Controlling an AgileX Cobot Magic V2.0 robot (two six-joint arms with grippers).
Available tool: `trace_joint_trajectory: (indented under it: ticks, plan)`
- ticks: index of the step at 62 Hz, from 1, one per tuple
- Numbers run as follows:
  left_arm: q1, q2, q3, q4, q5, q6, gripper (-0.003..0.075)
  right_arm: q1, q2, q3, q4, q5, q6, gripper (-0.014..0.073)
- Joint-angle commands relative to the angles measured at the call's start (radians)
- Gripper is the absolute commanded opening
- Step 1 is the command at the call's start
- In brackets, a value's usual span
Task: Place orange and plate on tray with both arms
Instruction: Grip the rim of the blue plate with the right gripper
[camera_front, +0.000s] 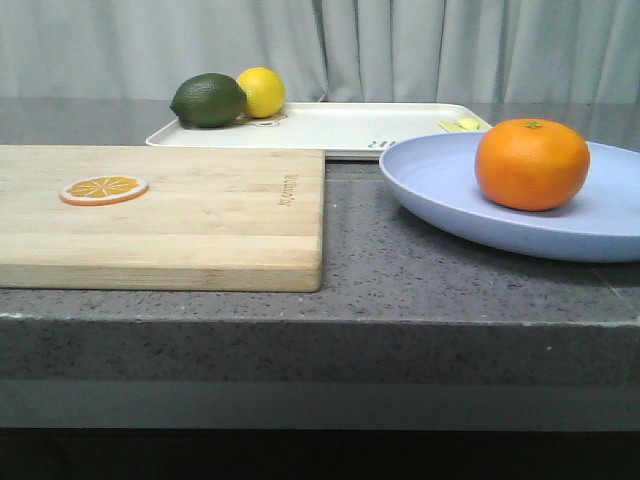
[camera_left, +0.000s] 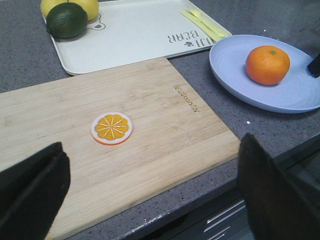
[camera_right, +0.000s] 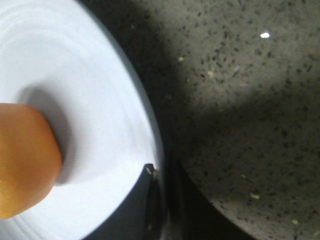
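The orange (camera_front: 531, 163) lies in the lavender-blue plate (camera_front: 440, 185) on the grey counter at the right. The cream tray (camera_front: 340, 125) sits behind, at the back centre. In the right wrist view my right gripper (camera_right: 162, 172) is closed on the plate's rim (camera_right: 150, 135), one finger over the inside and one outside, with the orange (camera_right: 22, 160) close by. It shows as a dark tip (camera_left: 314, 65) at the plate's right edge in the left wrist view. My left gripper (camera_left: 152, 195) is wide open and empty above the cutting board's front edge. Neither gripper shows in the front view.
A wooden cutting board (camera_front: 200, 220) with a thin orange slice (camera_front: 103, 188) lies at the left. A dark green lime (camera_front: 208, 100) and a yellow lemon (camera_front: 262, 90) sit on the tray's far left corner. Yellow cutlery (camera_left: 202, 22) lies on its right side.
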Motion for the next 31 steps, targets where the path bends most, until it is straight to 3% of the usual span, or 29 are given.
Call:
trace_joint_trajectory:
  ticks: [1, 31]
  plan:
    - [0.000, 0.002, -0.028, -0.004, -0.082, 0.000, 0.0661, -0.003, -0.028, -0.028, 0.048, -0.013, -0.017, -0.0032]
    - [0.000, 0.002, -0.028, -0.004, -0.082, 0.000, 0.0661, 0.000, -0.028, -0.030, 0.137, 0.027, -0.017, -0.0049]
